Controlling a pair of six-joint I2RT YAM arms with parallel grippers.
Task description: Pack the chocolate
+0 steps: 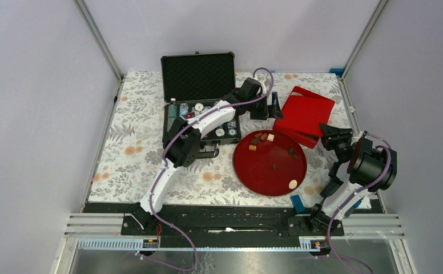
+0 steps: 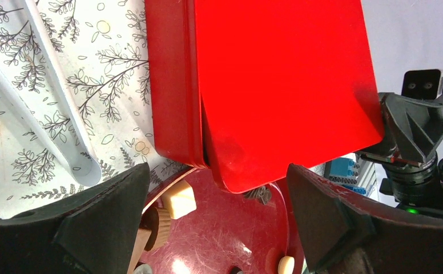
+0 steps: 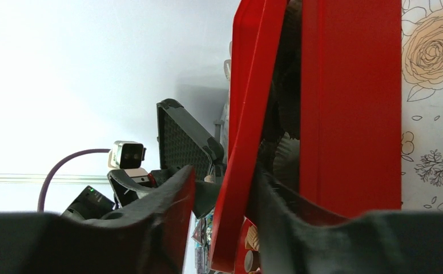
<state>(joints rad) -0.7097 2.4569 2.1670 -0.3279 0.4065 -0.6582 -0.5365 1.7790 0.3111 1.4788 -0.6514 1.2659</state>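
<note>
Several small chocolate pieces [image 1: 270,137] lie on a round dark-red plate [image 1: 248,177]. A cream cube [image 2: 178,200] and a tan cup [image 2: 161,222] sit near the plate's rim. A red box [image 1: 309,109] lies behind the plate, its lid [image 3: 248,142] raised ajar over the base [image 3: 350,103]. My right gripper [image 1: 329,134] [image 3: 224,171] straddles the lid's edge, with the jaws apart and a gap beside the left finger. My left gripper [image 1: 268,108] [image 2: 217,171] hangs open over the plate's far edge, next to the box, with nothing between its fingers.
An open black case [image 1: 198,77] with poker chips stands at the back left of the plate, under my left arm. A blue brick [image 1: 297,203] lies at the near edge by the right base. More blue bricks [image 2: 345,169] sit beyond the lid.
</note>
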